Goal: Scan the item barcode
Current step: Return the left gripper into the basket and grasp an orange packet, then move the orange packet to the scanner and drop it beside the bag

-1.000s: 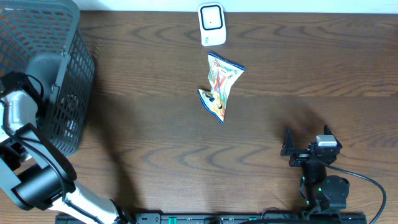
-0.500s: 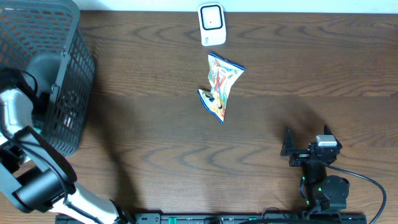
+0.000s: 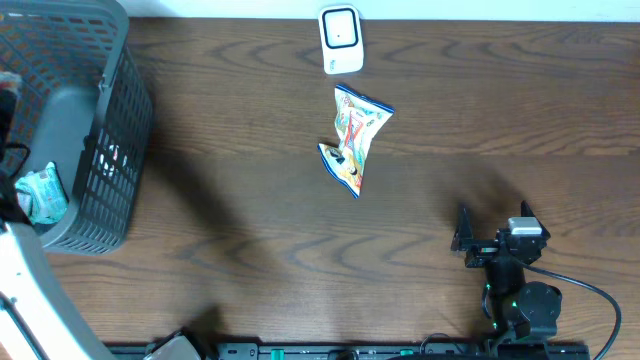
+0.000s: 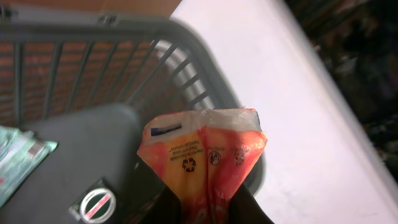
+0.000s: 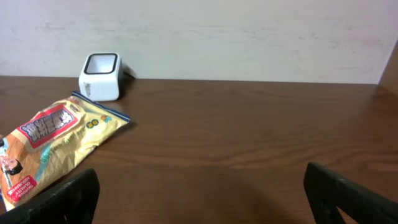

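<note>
The left gripper (image 4: 208, 208) pinches an orange packet (image 4: 202, 155) over the grey basket (image 3: 120, 120), where a teal packet (image 3: 42, 192) lies. On the table, a colourful snack bag (image 3: 355, 137) lies near the white scanner (image 3: 341, 38). The right gripper (image 3: 493, 225) rests spread wide, well apart from them.

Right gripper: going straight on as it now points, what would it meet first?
Probably nothing before the wall: the right gripper faces bare table; snack bag and scanner sit left of its line.
</note>
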You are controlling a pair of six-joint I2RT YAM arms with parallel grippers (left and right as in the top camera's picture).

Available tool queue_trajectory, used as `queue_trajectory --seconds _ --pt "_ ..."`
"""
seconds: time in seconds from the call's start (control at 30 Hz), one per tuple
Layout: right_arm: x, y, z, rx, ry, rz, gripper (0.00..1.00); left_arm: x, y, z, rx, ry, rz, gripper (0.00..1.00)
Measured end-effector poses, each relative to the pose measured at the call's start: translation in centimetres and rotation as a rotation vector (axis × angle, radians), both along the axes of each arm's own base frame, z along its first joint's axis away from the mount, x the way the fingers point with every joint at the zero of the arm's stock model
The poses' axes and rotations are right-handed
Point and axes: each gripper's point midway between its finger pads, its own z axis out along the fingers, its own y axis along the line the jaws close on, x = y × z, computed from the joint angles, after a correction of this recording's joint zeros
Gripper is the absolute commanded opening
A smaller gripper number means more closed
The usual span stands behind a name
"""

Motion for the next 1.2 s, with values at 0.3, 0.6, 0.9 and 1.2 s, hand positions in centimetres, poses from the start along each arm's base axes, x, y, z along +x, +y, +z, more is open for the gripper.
queue_trajectory --seconds 0.3,0.6,0.9,1.2 --pt "0.0 0.0 0.0 0.000 0.000 0.000 0.99 3.1 -11.5 6.3 0.137 -0.203 -0.421 0.08" --pt "0.0 0.0 0.0 0.000 0.000 0.000 0.99 6.8 -29.4 -3.6 0.233 0.060 -1.024 0.08" --pt "0.0 0.0 0.0 0.000 0.000 0.000 0.99 9.6 -37.7 -16.9 0.266 0.360 -1.242 0.23" --pt "0.0 0.0 0.0 0.000 0.000 0.000 0.99 9.6 -41.6 -26.1 0.244 0.541 -1.341 0.43"
